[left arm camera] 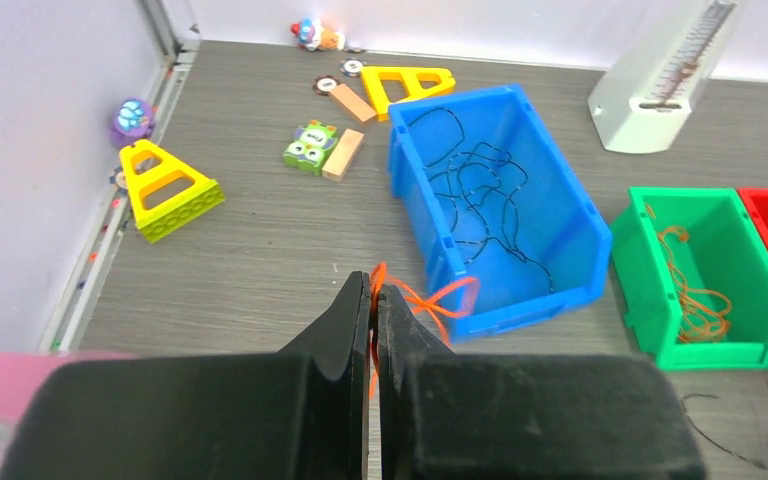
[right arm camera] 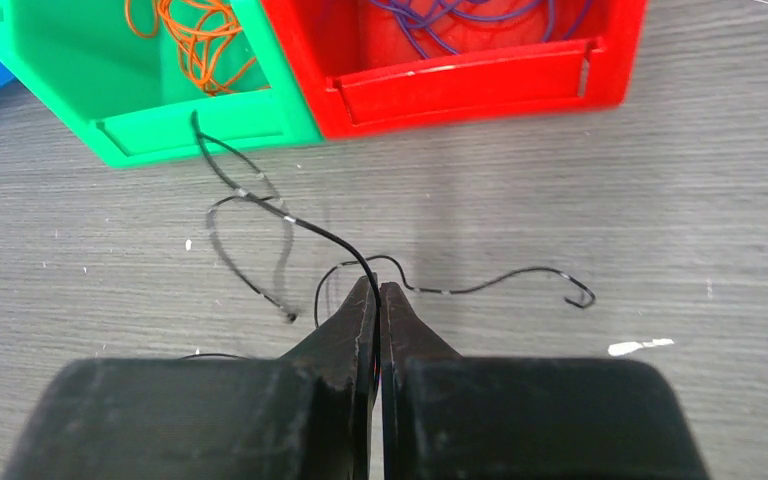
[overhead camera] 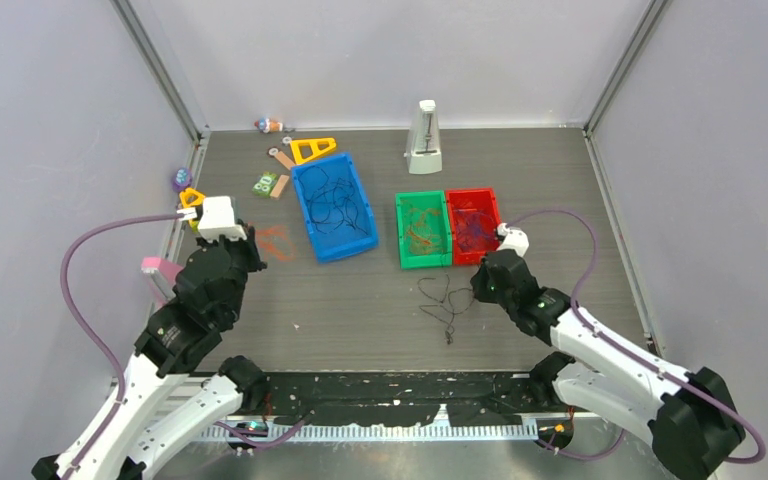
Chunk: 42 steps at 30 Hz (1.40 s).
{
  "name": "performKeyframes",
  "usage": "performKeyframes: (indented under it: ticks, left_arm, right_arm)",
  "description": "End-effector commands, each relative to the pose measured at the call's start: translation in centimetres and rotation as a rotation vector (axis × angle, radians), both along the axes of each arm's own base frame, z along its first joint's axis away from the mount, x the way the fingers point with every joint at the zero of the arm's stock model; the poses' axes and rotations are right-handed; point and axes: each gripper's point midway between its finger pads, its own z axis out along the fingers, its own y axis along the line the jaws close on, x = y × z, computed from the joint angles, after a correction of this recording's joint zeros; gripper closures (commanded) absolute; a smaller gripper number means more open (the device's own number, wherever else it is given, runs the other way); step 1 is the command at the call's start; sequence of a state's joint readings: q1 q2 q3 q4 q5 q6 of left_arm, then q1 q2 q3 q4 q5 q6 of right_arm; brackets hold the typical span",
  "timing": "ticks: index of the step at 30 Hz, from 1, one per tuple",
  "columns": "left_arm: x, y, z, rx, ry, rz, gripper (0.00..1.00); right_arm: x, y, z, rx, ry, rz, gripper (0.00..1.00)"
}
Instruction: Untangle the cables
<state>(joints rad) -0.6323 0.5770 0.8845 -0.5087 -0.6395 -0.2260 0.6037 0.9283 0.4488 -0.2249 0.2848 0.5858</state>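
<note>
Grippers are both pressed together: the left gripper (left arm camera: 373, 292) pinches an orange cable (left arm camera: 438, 298) just beside the blue bin's (left arm camera: 430, 225) near-left corner. The right gripper (right arm camera: 378, 292) pinches a black cable (right arm camera: 250, 197) that trails across the table (right arm camera: 660, 200) near the green bin (right arm camera: 110, 130) and red bin (right arm camera: 480, 85).

The top view looks down from behind the left tool (left arm camera: 372, 290) and right tool (right arm camera: 378, 290) over the tabletop (overhead camera: 360, 300). Each wrist view sits close behind its tool, facing forward; both share the green bin (left arm camera: 712, 354) ahead.
</note>
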Motion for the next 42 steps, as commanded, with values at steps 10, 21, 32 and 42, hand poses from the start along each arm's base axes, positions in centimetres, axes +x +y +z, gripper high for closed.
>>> performKeyframes:
  ticks: [10,21,32,42]
  left_arm:
    - [0.7,-7.8,4.9,-0.161,-0.107,-0.358,1.0]
    - [4.4,-20.0,1.7,-0.282,0.046,-0.614,1.0]
    - [11.3,-27.7,-5.8,-0.154,0.285,-0.53,1.0]
    - [16.4,-29.5,-11.0,0.034,0.522,-0.289,1.0]
  right_arm:
    - [-1.3,-4.6,3.8,-0.019,-0.134,-0.149,0.95]
    - [-2.4,-3.5,4.2,0.017,-0.091,-0.081,0.95]
    - [-2.6,-3.3,4.7,0.05,-0.108,-0.077,0.95]
    - [-2.4,-3.9,5.1,0.034,-0.126,-0.096,0.94]
